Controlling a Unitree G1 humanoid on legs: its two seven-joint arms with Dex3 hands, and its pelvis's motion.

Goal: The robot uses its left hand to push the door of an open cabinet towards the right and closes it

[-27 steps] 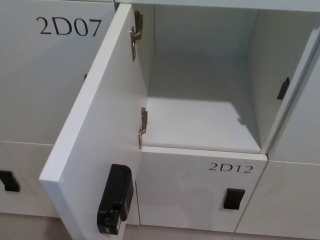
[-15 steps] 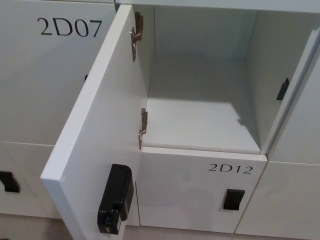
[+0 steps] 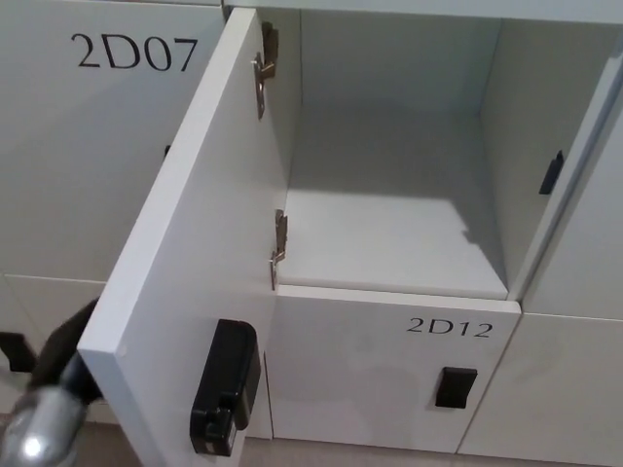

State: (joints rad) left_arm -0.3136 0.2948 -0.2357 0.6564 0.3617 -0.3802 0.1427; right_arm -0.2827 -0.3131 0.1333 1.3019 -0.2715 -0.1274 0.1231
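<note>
Clearly the cabinet door (image 3: 185, 243) stands wide open, swung left on two metal hinges (image 3: 278, 249), its black lock (image 3: 224, 389) facing in. Behind its outer edge, a left arm (image 3: 54, 389) shows; the robot hand seems hidden, so its grip can't be told.

Left hand (image 3: 60, 375) blurred, mostly hidden behind the door (image 3: 185, 253), fingers indiscernible.

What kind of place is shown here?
Most likely a locker area: white compartments numbered 2D07 and 2D12, an open door with a black lock, and one empty compartment.
</note>
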